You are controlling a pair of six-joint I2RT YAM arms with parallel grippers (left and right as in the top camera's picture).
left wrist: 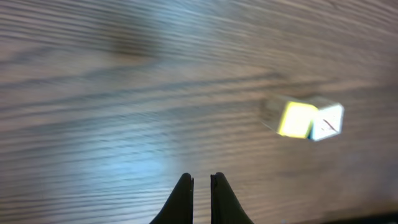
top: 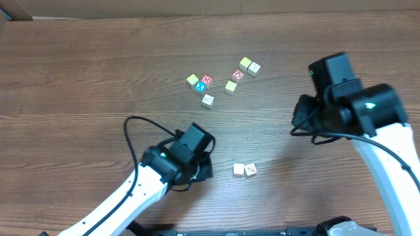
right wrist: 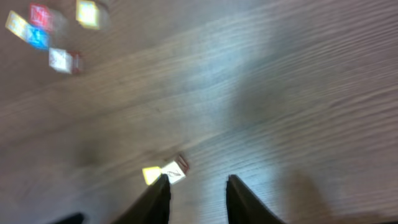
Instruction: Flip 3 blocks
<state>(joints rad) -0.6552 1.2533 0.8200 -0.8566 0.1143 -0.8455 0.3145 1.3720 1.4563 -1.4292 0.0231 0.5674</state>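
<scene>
Two blocks touching, both grippers empty

The yellow-sided block (left wrist: 297,119) and the drawn block (left wrist: 328,121) lie against each other on the table (top: 79,98), near the left gripper (left wrist: 201,178), whose jaws are pressed together. The right gripper (right wrist: 198,179) has its jaws apart, with nothing between them. A third pale block (top: 208,100) sits near the letter blocks (top: 203,84). The risk I see – because the pair touches, a finger may shove the neighbour or pinch both, and the flip would then fail.

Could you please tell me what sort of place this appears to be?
Probably a robotics lab workbench: a wood-grain table, a white left arm and right arm reaching over it, and small wooden blocks scattered.
</scene>
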